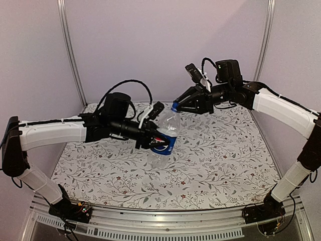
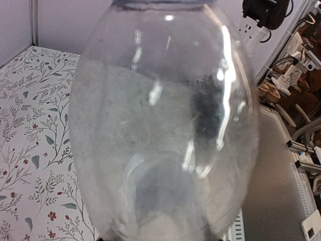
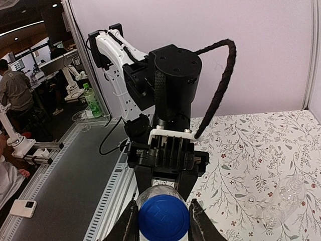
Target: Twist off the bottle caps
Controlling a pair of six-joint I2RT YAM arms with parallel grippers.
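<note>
Top external shows left pincer [image 1: 154, 139] squeezing the Pepsi bottle [image 1: 169, 125], right pincer [image 1: 178, 105] nipping its blue cap [image 1: 174, 107]; the bottle could slip and spin along.

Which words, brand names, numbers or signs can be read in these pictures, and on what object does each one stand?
No text can be read letter for letter.
The blue label on the bottle: a round red, white and blue emblem only; any lettering is too blurred.
The blue cap: a faint mark on top, not readable.
The green bottle in the background: label too small to read.
</note>
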